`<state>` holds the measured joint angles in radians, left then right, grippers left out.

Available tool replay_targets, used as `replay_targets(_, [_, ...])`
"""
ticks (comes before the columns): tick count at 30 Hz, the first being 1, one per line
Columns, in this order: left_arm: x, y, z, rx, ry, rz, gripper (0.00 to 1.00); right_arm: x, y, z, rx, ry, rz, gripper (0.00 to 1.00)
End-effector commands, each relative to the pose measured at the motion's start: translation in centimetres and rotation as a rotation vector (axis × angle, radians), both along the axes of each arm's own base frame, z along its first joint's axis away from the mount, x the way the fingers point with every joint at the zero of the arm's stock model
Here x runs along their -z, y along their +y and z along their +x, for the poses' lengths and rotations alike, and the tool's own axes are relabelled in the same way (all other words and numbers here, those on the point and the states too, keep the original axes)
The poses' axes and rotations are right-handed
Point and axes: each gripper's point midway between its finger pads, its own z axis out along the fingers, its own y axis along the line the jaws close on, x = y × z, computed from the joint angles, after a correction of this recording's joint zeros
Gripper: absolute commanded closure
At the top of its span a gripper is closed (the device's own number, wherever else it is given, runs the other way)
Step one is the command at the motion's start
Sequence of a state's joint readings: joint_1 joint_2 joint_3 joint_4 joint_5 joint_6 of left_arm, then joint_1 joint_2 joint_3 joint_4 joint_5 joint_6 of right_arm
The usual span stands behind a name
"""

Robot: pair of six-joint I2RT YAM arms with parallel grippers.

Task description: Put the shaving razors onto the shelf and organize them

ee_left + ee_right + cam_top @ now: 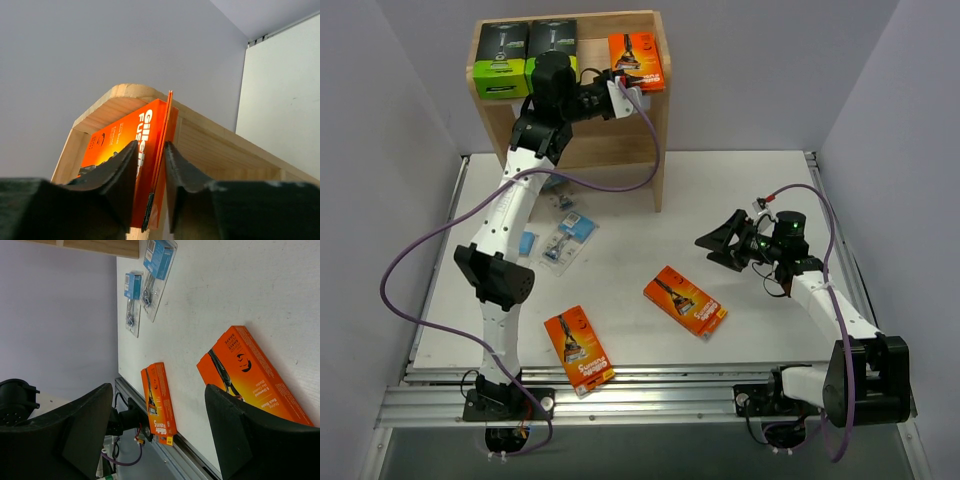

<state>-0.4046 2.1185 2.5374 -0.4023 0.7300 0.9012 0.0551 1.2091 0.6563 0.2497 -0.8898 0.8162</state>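
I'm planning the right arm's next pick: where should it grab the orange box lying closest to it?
Probably across its narrow width, mid-length, from straight above. The orange box lies flat on the table, so only its long edges suit the open right gripper.

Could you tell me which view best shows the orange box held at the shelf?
The left wrist view: the orange box is close up, pinched by the left gripper. Top external shows it small; right wrist not at all.
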Motion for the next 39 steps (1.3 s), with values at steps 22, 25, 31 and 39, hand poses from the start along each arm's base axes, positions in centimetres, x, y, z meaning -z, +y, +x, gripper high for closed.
replay_targets(22, [-5.3, 2.2, -1.1, -0.187, -0.139, -0.130, 0.06, -2.6, 0.6, 0.2, -0.040, -0.086, -0.002, 0.30])
replay_targets(25, [-6.1, 2.3, -1.3, -0.181, -0.147, -0.183, 0.06, -2.7, 0.6, 0.3, -0.039, -0.091, -0.005, 0.30])
replay_targets(31, [-6.9, 1.8, -2.7, -0.158, -0.142, -0.223, 0.06, -3.2, 0.5, 0.3, -0.042, -0.107, -0.003, 0.30])
replay_targets(39, [-6.7, 3.1, -4.4, -0.188, -0.057, -0.253, 0.06, -3.8, 0.6, 0.0, -0.045, -0.125, -0.003, 0.30])
